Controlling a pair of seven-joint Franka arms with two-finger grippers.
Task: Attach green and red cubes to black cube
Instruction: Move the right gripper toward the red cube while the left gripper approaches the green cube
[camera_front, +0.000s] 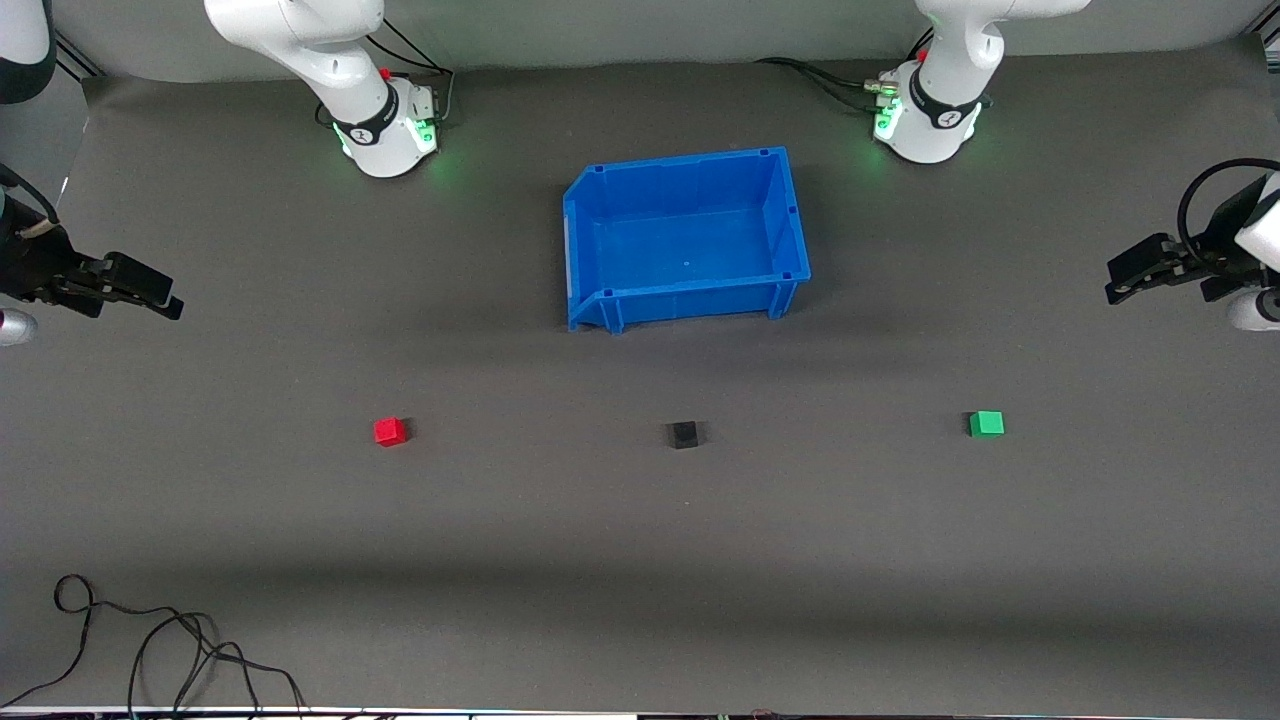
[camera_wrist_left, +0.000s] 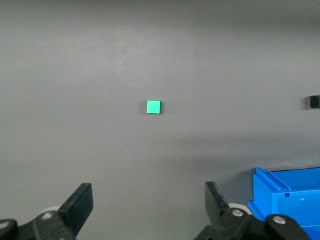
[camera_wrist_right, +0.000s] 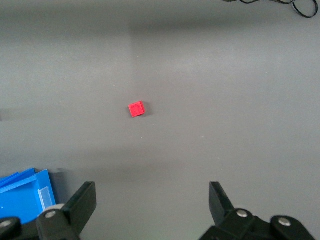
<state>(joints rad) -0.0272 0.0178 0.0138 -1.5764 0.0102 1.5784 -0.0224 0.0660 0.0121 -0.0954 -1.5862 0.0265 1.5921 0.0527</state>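
Observation:
The red cube (camera_front: 390, 431) lies on the grey mat toward the right arm's end; it also shows in the right wrist view (camera_wrist_right: 136, 109). The black cube (camera_front: 683, 434) lies in the middle and shows at the edge of the left wrist view (camera_wrist_left: 314, 102). The green cube (camera_front: 986, 423) lies toward the left arm's end and shows in the left wrist view (camera_wrist_left: 153, 107). All three lie in a row, nearer the front camera than the bin. My left gripper (camera_front: 1125, 278) (camera_wrist_left: 148, 200) hangs open and empty above the mat at its end. My right gripper (camera_front: 160, 295) (camera_wrist_right: 152, 200) hangs open and empty at its end.
A blue bin (camera_front: 686, 238) stands empty mid-table between the arm bases and the row of cubes; its corners show in both wrist views (camera_wrist_left: 290, 200) (camera_wrist_right: 22, 197). Loose black cables (camera_front: 170, 645) lie at the mat's near edge toward the right arm's end.

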